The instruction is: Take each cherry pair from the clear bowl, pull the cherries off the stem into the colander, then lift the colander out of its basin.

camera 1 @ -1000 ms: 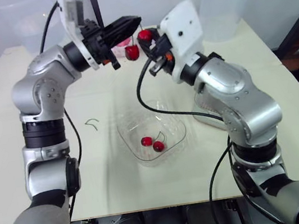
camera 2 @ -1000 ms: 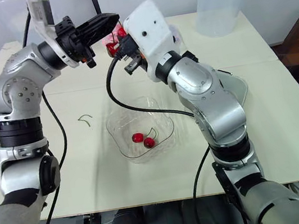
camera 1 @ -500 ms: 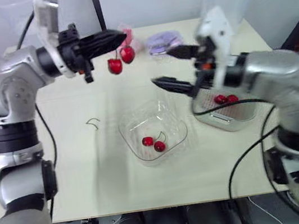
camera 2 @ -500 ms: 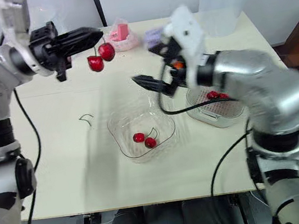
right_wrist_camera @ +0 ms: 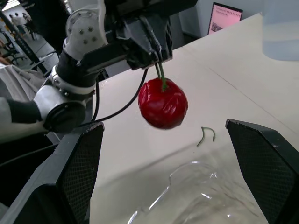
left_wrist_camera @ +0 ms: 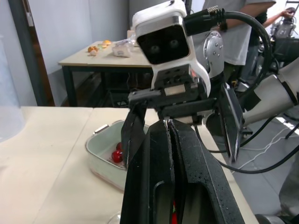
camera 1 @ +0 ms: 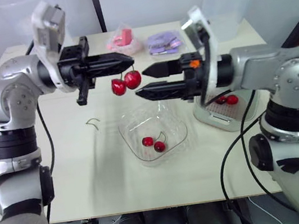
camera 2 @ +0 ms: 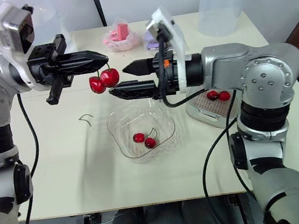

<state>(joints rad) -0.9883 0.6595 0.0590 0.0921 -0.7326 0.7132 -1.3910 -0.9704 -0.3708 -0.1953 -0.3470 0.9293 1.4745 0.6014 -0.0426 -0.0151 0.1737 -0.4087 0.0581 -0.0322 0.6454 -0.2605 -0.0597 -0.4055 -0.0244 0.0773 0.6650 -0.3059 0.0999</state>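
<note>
The cherry pair (camera 1: 125, 83) hung by its stem from the left gripper (camera 1: 128, 61), whose fingers were pinched together on it. The right gripper (camera 1: 142, 83), spread wide, faced the fruit just off its tips. Below both grippers sat the clear bowl (camera 1: 126, 128), which held a second pair (camera 1: 153, 143). The colander (camera 1: 219, 121) lay under the right gripper's wrist.

At frame centre, you are seeing the cherry pair (camera 1: 125, 83) hanging just off the tips of the right gripper (camera 1: 141, 84), whose fingers are standing apart. Lower centre, the clear bowl (camera 1: 177, 126) is lying unobstructed from above. At centre right, the right forearm (camera 1: 256, 69) is crossing in front of the colander (camera 1: 220, 124).
</note>
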